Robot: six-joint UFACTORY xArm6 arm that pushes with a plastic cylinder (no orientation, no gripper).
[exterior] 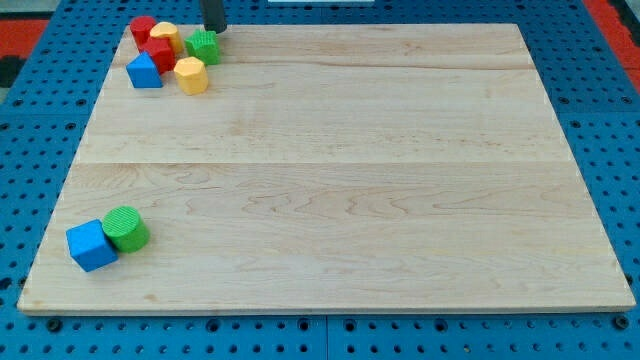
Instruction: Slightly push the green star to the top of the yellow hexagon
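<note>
The green star [204,46] sits near the board's top-left corner, at the right end of a cluster of blocks. The yellow hexagon [191,75] lies just below it and slightly to the left, close to it or touching. My tip [215,31] comes down from the view's top edge and stands right at the green star's upper right side, about touching it.
Also in the cluster are a red round block [142,29], a second yellow block [164,35], a red star [160,53] and a blue triangle [145,71]. A blue cube [91,245] and a green cylinder [126,228] sit together at bottom left. The wooden board [350,180] lies on blue pegboard.
</note>
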